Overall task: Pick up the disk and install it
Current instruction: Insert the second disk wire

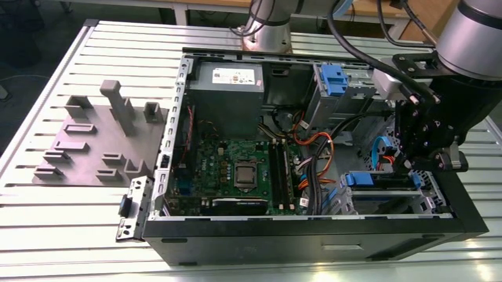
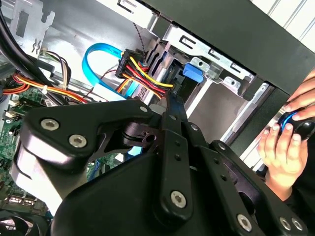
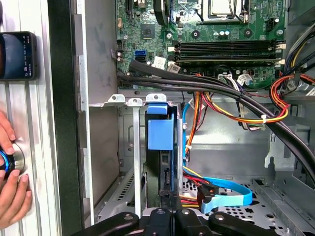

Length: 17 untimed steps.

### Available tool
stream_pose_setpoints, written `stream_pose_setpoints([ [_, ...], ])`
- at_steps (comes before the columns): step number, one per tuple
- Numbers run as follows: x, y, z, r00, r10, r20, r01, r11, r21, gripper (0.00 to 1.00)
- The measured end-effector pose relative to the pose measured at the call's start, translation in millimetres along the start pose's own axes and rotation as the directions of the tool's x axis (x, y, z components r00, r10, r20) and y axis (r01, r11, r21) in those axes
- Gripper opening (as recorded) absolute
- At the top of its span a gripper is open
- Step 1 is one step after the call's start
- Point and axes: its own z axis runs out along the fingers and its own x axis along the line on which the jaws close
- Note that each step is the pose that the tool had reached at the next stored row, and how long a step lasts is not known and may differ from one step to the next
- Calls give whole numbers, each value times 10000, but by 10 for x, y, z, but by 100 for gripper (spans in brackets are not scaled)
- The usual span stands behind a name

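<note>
The gripper (image 1: 412, 167) is being held at the right of the exterior view, beside the disk (image 1: 380, 180) sitting in the computer case (image 1: 314, 235). Whether it is clenched cannot be told. No legible writing is being shown on the power supply's white label (image 1: 234, 74).

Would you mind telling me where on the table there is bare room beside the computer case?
The slatted table lies bare in front of the grey fixture plate. Inside the computer case it is crowded with cables and the gripper.

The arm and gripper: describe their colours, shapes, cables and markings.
In the exterior view the arm has rounded silver-grey segments, with black cables running along it. The gripper is matte black, built of flat angular plates. In the second wrist view its linkage bars are joined by round silver bolt heads. No markings are visible on it.
</note>
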Motion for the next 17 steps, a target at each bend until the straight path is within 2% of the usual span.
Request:
stream_pose_setpoints([
  [1, 0, -1, -1, 10000, -5, -1, 5, 10000, -29, 11],
  [3, 1, -1, -7, 10000, -17, -9, 17, 9999, -156, 11],
  [4, 2, -1, -16, 10000, -18, -7, 18, 9998, -181, 11],
  [9, 12, -13, -123, 10000, -21, -5, 21, 9998, -208, 11],
  [14, 3, -23, -219, 10000, -31, -7, 31, 9996, -287, 11],
  [17, -8, -22, -229, 10000, -34, -6, 34, 9994, -332, 11],
])
